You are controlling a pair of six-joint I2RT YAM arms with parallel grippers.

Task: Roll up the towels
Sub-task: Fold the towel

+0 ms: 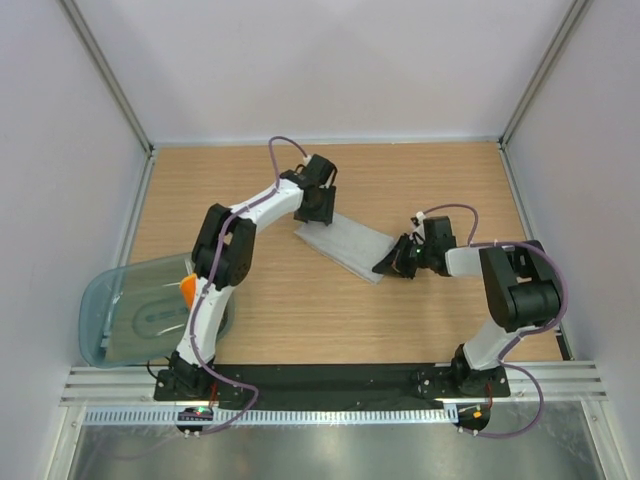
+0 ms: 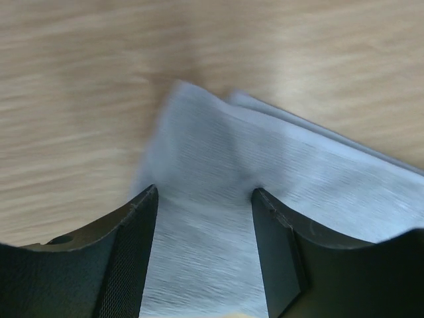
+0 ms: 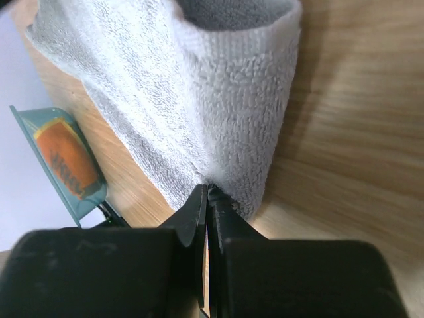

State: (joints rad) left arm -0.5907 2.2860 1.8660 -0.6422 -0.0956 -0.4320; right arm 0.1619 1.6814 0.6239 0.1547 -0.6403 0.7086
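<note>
A light grey towel (image 1: 345, 248) lies as a folded strip, slanting across the middle of the wooden table. My left gripper (image 1: 316, 212) stands open over its far left end. In the left wrist view the cloth (image 2: 265, 159) runs between the spread fingers of that gripper (image 2: 204, 199). My right gripper (image 1: 393, 262) is at the near right end, shut on the towel's edge. In the right wrist view the gripper (image 3: 211, 187) nips the terry cloth (image 3: 165, 86), whose end curls up. The small orange towel (image 1: 187, 291) sits in the tub, also seen as an orange towel (image 3: 63, 158) in the right wrist view.
A translucent teal tub (image 1: 110, 310) stands at the table's left near corner, partly under the left arm, and shows as the tub (image 3: 85, 199) in the right wrist view. White walls close in three sides. A black rail (image 1: 330, 380) runs along the near edge.
</note>
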